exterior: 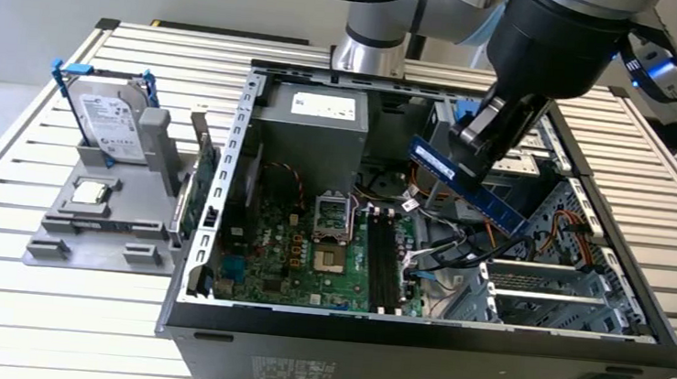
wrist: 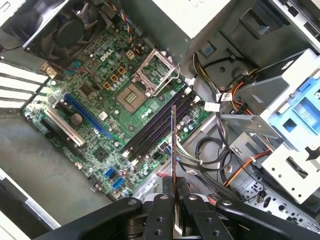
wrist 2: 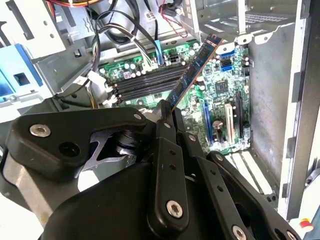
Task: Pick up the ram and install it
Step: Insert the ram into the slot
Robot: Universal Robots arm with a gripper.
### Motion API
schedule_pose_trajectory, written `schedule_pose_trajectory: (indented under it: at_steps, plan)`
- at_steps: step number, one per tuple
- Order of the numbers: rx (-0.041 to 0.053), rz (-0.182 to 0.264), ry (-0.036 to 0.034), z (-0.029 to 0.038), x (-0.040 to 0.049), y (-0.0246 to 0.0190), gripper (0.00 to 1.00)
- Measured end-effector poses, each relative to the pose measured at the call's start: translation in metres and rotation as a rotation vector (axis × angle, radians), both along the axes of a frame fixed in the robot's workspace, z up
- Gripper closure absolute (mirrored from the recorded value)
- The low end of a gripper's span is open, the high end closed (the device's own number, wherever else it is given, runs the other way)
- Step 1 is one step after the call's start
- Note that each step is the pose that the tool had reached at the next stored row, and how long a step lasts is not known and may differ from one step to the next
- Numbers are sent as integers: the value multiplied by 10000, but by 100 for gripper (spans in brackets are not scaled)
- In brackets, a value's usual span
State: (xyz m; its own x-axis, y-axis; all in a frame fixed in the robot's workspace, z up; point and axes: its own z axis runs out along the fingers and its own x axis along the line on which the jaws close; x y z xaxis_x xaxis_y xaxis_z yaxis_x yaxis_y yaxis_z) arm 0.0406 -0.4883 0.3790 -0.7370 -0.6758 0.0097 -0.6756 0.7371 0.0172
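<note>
At the exterior view's left, a hard drive [exterior: 112,124] stands in a grey fixture [exterior: 103,224]. Inside the open computer case [exterior: 424,339], the motherboard [exterior: 308,251] carries black memory slots [exterior: 381,267]. Right of these, the gripper [exterior: 481,138] pinches the ram [exterior: 474,190], which is tilted above the board and unseated.

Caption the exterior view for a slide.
Claw holds the ram tilted above the motherboard in the open case, not yet seated.

Matt black gripper [wrist: 174,196], bare grey metal case [exterior: 243,135].
</note>
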Motion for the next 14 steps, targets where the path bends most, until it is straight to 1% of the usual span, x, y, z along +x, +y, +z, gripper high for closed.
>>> schedule_pose_trajectory:
  at_steps: [8,10,14]
  plan:
    - [-1,-424,1,0,0,0,100]
    - [0,-695,1,0,0,0,100]
    - [-1,-901,1,0,0,0,100]
